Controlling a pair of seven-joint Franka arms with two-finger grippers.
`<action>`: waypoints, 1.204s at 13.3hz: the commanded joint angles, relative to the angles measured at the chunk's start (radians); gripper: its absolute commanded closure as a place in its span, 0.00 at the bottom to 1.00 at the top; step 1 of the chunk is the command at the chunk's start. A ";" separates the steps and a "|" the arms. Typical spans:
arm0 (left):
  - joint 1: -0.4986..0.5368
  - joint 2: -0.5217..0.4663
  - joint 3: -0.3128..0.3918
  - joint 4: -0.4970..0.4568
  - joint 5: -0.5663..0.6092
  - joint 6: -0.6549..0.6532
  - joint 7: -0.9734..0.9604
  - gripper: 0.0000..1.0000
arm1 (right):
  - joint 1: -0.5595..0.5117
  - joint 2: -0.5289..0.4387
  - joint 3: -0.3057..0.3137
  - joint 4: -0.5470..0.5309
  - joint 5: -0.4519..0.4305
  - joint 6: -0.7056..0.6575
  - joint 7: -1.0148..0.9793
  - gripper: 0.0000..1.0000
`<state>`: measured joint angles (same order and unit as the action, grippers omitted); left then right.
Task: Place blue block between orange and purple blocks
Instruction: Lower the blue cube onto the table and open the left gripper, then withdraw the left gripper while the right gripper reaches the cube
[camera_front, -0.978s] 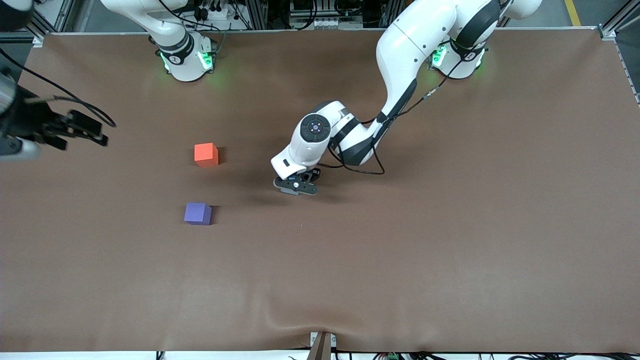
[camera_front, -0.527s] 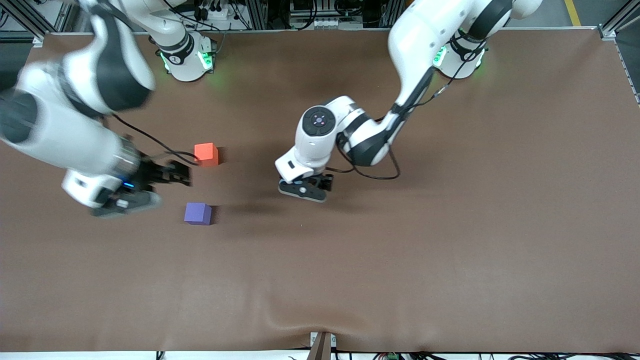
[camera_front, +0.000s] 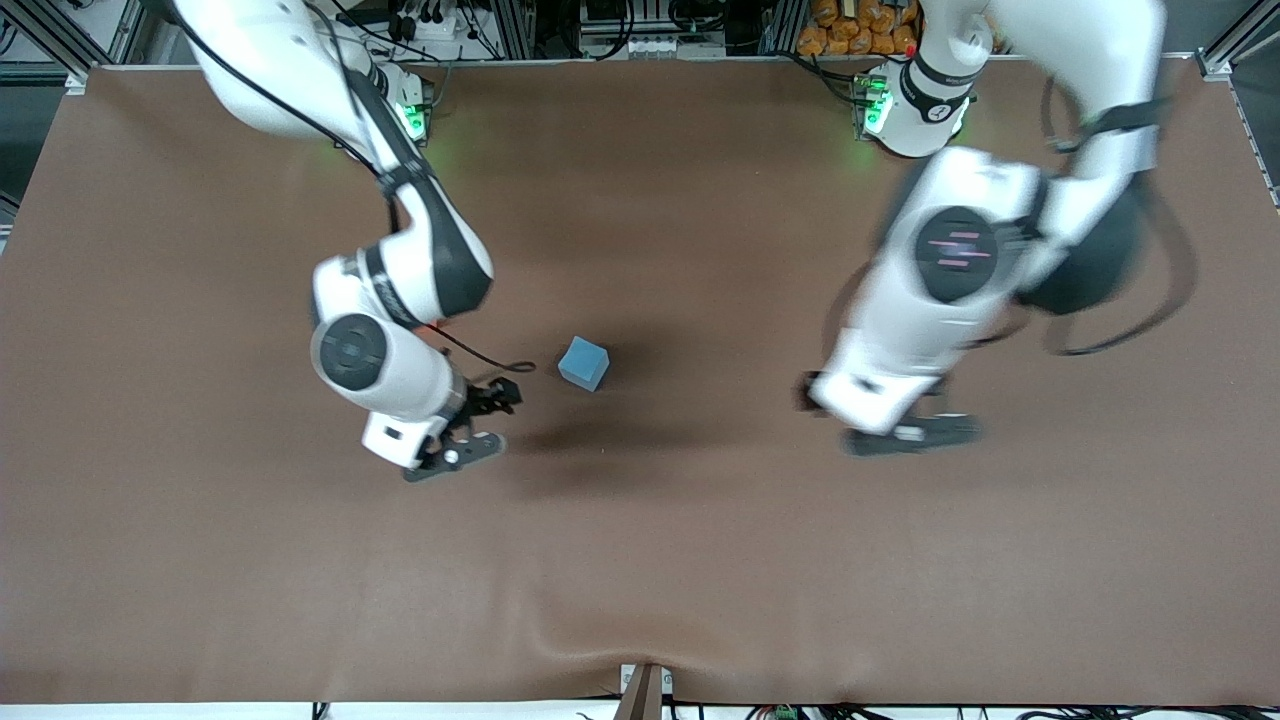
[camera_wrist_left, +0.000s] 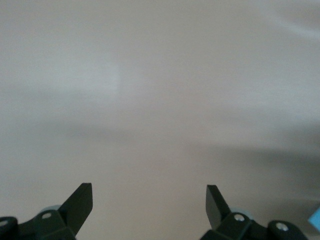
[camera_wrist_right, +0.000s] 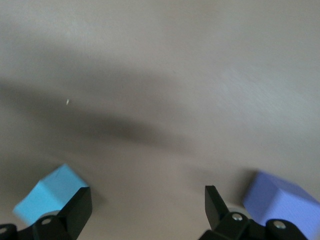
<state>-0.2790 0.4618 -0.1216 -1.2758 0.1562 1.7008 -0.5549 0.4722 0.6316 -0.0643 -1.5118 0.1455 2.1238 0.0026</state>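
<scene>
Currently the blue block (camera_front: 584, 362) sits alone on the brown desk (camera_front: 700, 560), centre of the front frame, slightly rotated, nothing touching it. Right claw (camera_front: 470, 425) hovers low just beside it, lower left of the block in the frame, released with nothing between the fingers (camera_wrist_right: 75, 207). Right wrist view shows the blue block (camera_wrist_right: 50, 195) near one fingertip and the purple block (camera_wrist_right: 280, 200) near the other; the purple block is hidden under the right arm in the front view. Orange block barely visible. Left claw (camera_front: 905, 425) is released and empty over bare desk, right of centre in the frame.
</scene>
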 joint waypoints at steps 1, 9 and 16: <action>0.098 -0.084 -0.015 -0.051 0.025 -0.036 0.088 0.00 | 0.032 0.016 -0.008 -0.022 0.019 0.021 0.145 0.00; 0.380 -0.274 -0.023 -0.111 -0.101 -0.113 0.426 0.00 | 0.150 -0.004 0.006 -0.057 0.043 -0.104 0.878 0.00; 0.379 -0.336 -0.029 -0.157 -0.133 -0.138 0.403 0.00 | 0.223 0.006 0.004 -0.156 0.147 0.044 0.884 0.00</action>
<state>0.0938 0.1648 -0.1467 -1.3925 0.0433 1.5716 -0.1428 0.6664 0.6598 -0.0524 -1.6361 0.2604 2.1413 0.8736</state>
